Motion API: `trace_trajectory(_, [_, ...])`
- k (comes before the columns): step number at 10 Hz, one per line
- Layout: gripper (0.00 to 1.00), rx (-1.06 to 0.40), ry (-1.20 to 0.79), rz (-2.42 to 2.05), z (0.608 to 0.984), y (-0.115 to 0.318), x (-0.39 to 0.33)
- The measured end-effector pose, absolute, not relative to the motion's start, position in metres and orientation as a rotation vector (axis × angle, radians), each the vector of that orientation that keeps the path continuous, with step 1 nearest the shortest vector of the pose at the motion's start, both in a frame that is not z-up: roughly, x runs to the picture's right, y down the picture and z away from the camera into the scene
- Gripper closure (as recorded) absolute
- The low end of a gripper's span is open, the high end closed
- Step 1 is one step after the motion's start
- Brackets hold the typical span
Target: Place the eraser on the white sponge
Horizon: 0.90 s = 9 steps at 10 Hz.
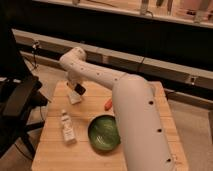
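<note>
- Left of centre I see the white bottle (66, 128) lying on its side on the wooden table (55, 152).
- Just above it the gripper (75, 88) hangs low over the white sponge (74, 97); I cannot tell how the jaws stand.
- The eraser (79, 89) shows as a dark block at the gripper's tip, right above the sponge (touching or not, unclear).
- Centre: green bowl (104, 132), with an orange item (108, 104) above it.
- My arm (135, 115) rises from lower right, bends at upper left, then drops to the gripper.

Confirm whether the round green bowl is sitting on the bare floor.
No, the round green bowl rests on the wooden table, right of the gripper.
</note>
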State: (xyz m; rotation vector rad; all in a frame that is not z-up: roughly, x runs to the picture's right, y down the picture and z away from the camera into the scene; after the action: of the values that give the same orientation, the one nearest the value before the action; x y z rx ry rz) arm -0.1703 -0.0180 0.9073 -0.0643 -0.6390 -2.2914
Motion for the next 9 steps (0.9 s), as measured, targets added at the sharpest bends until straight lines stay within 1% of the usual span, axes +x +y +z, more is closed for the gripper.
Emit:
trace_trajectory(6, [0.82, -0.05, -0.699, -2.358, 0.923, 0.011, -0.189])
trace_trajectory(7, [0.79, -0.053, -0.705, -2.358, 0.926, 0.014, -0.19])
trace_trajectory(9, [0.57, -0.061, -0.729, -2.347, 0.932, 0.022, -0.19])
